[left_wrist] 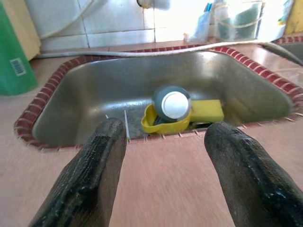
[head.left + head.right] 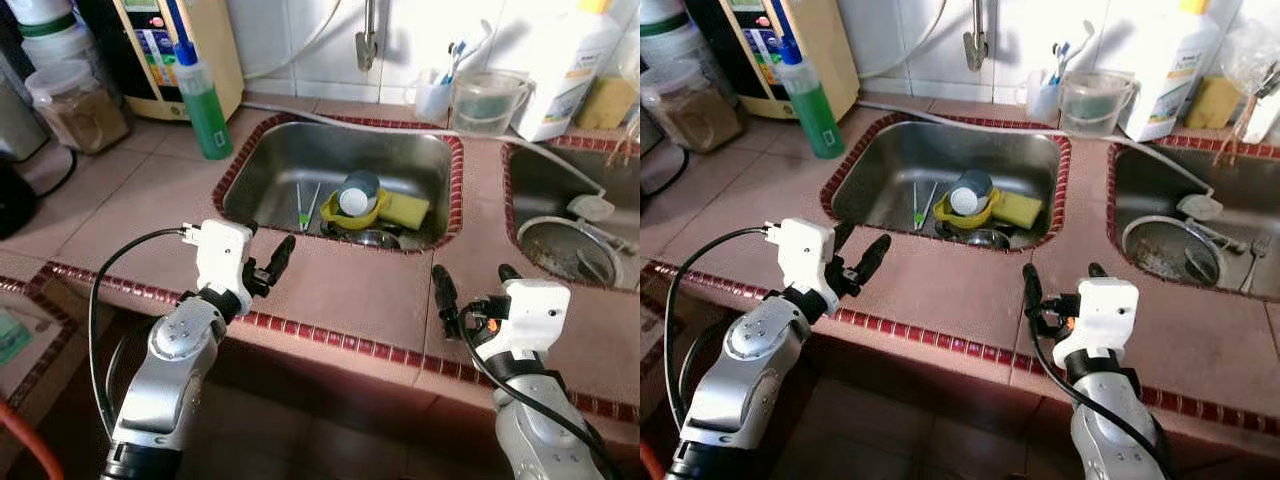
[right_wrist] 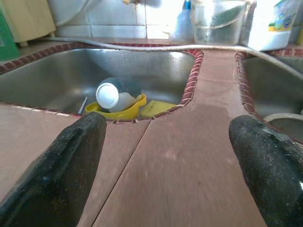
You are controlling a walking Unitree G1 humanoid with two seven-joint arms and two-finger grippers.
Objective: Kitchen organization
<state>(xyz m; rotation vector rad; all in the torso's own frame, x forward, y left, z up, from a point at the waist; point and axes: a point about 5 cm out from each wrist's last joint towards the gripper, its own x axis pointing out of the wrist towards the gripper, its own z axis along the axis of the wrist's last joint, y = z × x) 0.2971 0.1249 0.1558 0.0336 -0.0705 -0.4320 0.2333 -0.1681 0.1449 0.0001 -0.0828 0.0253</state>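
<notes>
The left sink (image 2: 270, 165) holds a yellow bowl (image 2: 352, 212) with a grey cup (image 2: 358, 190) lying on its side in it, white base towards me. A yellow sponge (image 2: 408, 208) lies beside the bowl, and green-handled utensils (image 2: 305, 205) lie on the sink floor. My left gripper (image 2: 268, 250) hovers open over the tiled counter (image 2: 340, 285), just in front of the sink. My right gripper (image 2: 475, 283) is open too, above the counter strip between the two sinks. Neither holds anything. The left wrist view looks between the fingers (image 1: 97, 170) at the bowl (image 1: 161, 124).
A green bottle with a blue cap (image 2: 207, 108) stands left of the sink, near a jar (image 2: 78, 108) and an appliance (image 2: 185, 50). Behind the sink are a faucet (image 2: 368, 40), a brush cup (image 2: 434, 98), a clear pitcher (image 2: 486, 100) and a white jug (image 2: 565, 70). The right sink (image 2: 560, 180) holds a metal dish (image 2: 565, 250).
</notes>
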